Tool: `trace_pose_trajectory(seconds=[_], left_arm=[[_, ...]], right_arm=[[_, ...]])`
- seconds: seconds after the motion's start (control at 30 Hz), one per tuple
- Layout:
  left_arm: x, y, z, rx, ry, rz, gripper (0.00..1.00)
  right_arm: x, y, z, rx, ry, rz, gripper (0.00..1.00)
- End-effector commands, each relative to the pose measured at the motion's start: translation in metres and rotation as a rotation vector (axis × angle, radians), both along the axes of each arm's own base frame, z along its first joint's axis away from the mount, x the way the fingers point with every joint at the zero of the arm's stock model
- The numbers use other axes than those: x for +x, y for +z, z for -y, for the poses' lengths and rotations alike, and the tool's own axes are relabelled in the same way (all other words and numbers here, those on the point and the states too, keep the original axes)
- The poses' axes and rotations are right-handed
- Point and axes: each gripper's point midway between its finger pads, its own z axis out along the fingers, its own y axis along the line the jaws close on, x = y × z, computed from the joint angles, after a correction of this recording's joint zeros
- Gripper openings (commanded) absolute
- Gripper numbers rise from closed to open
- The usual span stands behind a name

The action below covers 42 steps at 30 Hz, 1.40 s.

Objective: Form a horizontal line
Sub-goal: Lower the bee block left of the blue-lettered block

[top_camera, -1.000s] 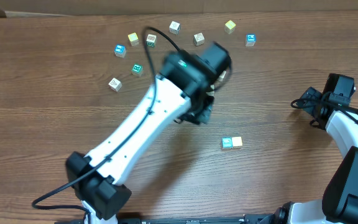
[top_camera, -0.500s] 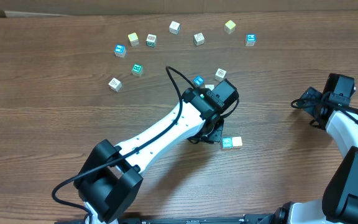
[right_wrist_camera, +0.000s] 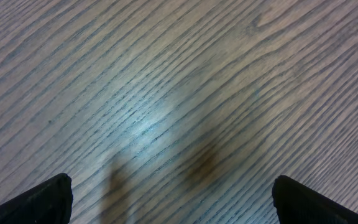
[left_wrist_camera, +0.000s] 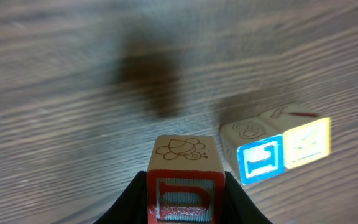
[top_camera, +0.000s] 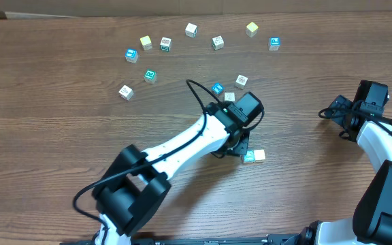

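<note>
The horizontal line lies on the tabletop and has only two touching cubes: one with a blue letter face and one yellow. The left end effector hangs just beside the line's left end. Its fingers are clamped on a red-framed cube with a bee drawn on one face. This cube is near the line, but I cannot tell if it touches it. The right end effector is well apart from the line, over bare wood, with its fingers spread wide and holding nothing. The loose cubes lie scattered beyond the line.
</note>
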Motion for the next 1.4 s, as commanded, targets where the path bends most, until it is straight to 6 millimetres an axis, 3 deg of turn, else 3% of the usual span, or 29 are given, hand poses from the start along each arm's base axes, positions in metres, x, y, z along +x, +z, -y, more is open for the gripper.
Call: trace_pose_trajectory(seconds=[0.0, 0.57, 0.77, 1.13, 1.23, 1.37], left_arm=[[-0.013, -0.017, 0.002, 0.017, 0.001, -0.059, 0.21], [-0.017, -0.019, 0.000, 0.026, 0.016, -0.080, 0.22], [-0.020, -0.020, -0.002, 0.032, 0.067, -0.102, 0.30], [-0.023, -0.026, -0.003, 0.034, 0.073, -0.106, 0.32], [-0.023, -0.026, -0.003, 0.035, 0.074, -0.108, 0.38], [-0.023, -0.026, -0.003, 0.035, 0.074, -0.107, 0.40]], right_arm=[[0.003, 0.003, 0.002, -0.005, -0.005, 0.011, 1.00], [0.003, 0.003, 0.002, -0.005, -0.006, 0.011, 1.00], [0.003, 0.003, 0.002, -0.005, -0.006, 0.011, 1.00], [0.003, 0.003, 0.002, -0.005, -0.005, 0.011, 1.00], [0.003, 0.003, 0.002, -0.005, -0.006, 0.011, 1.00], [0.003, 0.003, 0.002, -0.005, -0.006, 0.011, 1.00]])
